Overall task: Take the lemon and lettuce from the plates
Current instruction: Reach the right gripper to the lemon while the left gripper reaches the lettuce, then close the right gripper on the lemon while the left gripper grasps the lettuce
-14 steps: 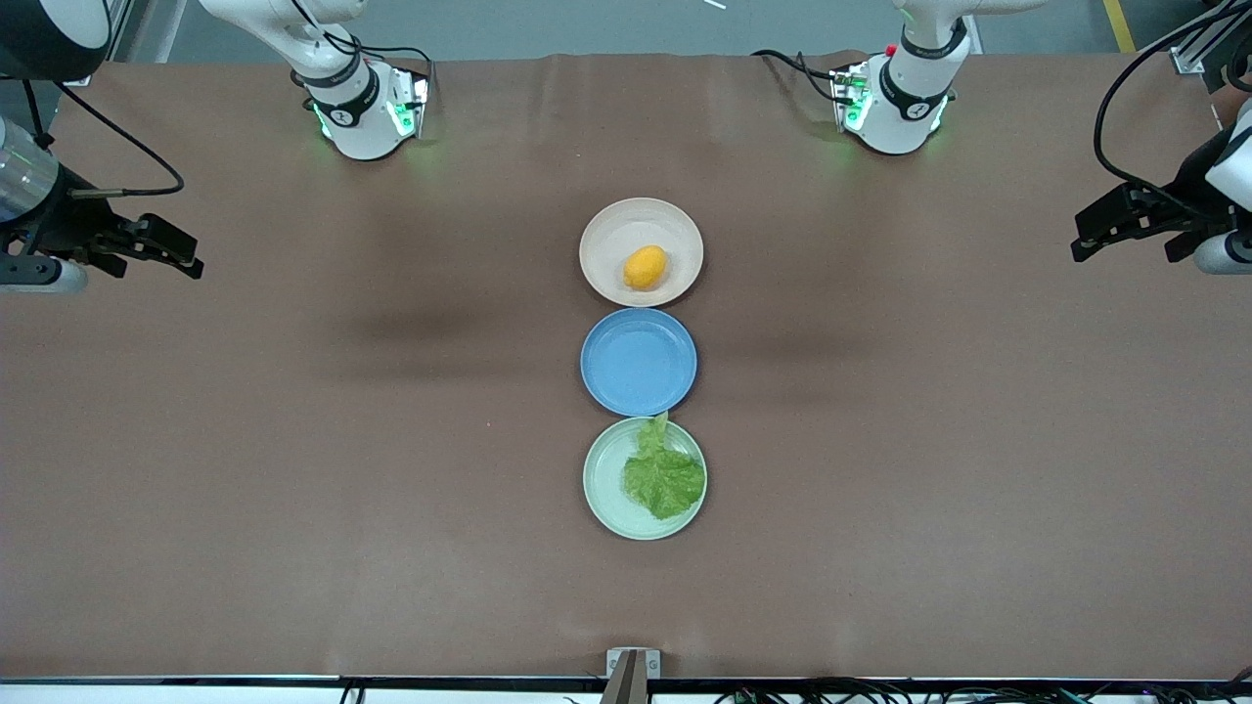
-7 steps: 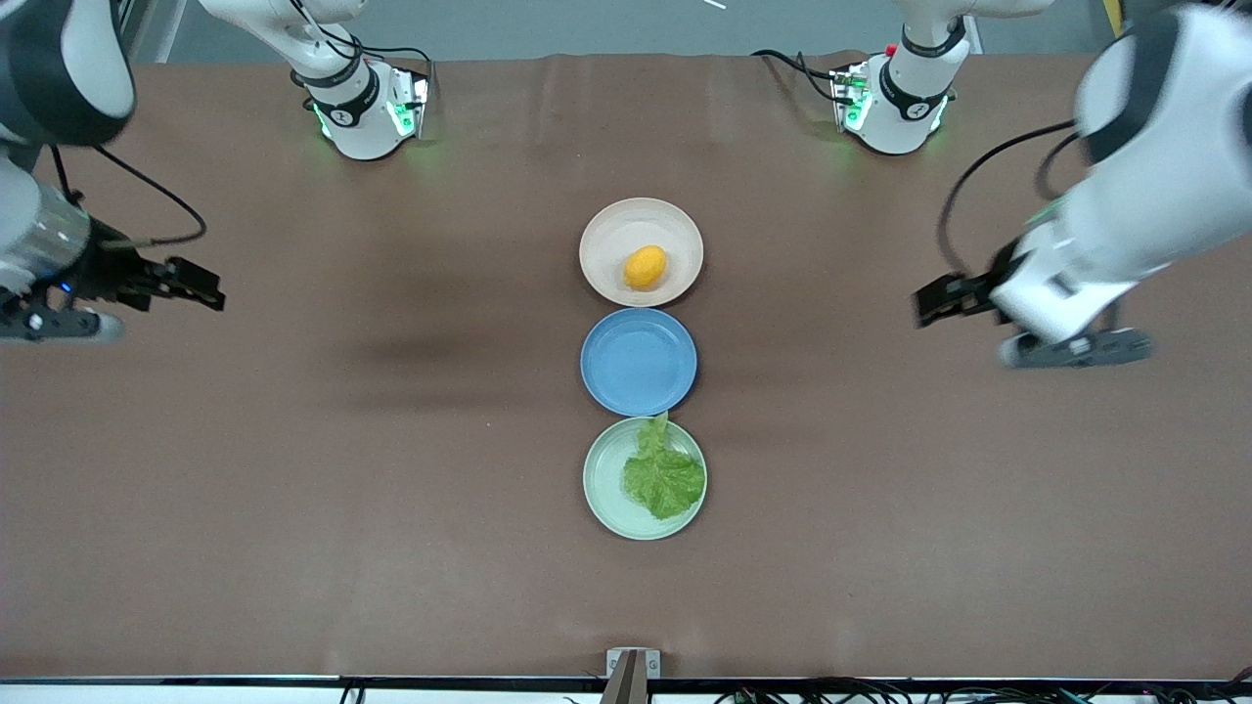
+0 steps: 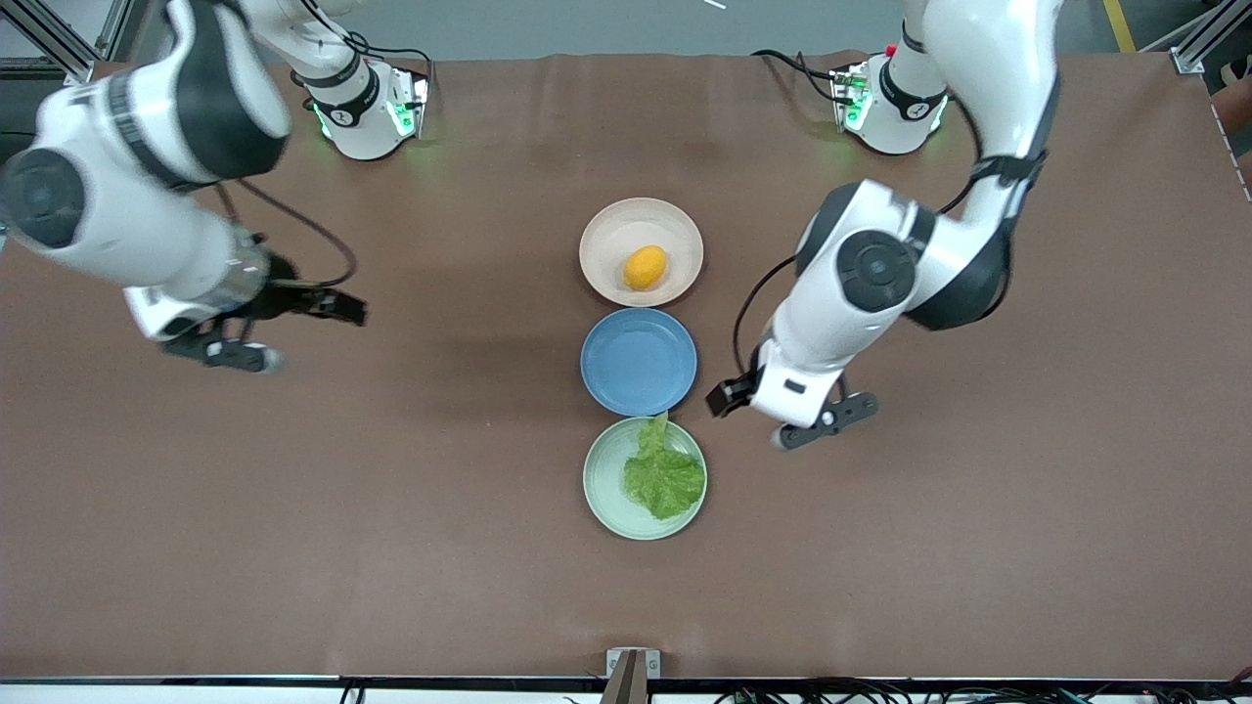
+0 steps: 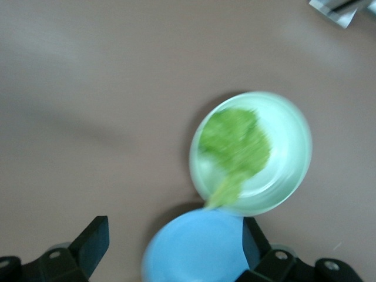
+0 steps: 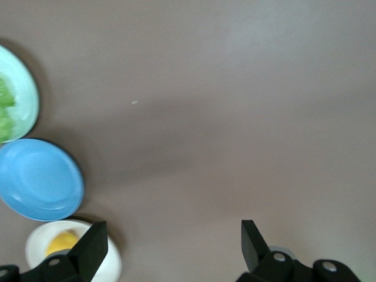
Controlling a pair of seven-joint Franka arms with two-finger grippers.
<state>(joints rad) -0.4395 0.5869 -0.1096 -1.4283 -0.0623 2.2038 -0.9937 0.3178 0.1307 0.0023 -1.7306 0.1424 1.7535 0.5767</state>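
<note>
The lemon (image 3: 645, 267) lies on the beige-pink plate (image 3: 606, 225), the plate closest to the robots' bases. The lettuce (image 3: 665, 477) lies on the mint green plate (image 3: 604, 479), nearest the front camera. My left gripper (image 3: 722, 396) is open and empty, over the table beside the gap between the blue and mint plates. Its wrist view shows the lettuce (image 4: 235, 144) on the mint plate (image 4: 291, 135). My right gripper (image 3: 344, 311) is open and empty over bare table toward the right arm's end. Its wrist view shows the lemon (image 5: 61, 242).
A blue plate (image 3: 638, 360) with nothing on it sits between the two task plates; it also shows in the left wrist view (image 4: 197, 249) and the right wrist view (image 5: 38, 179). The brown table surface spreads wide on both ends of the plate row.
Both arms have swung in from the table's ends toward the plate row. The left gripper has come much closer, now beside the plates. Plates, lemon and lettuce have not moved.
</note>
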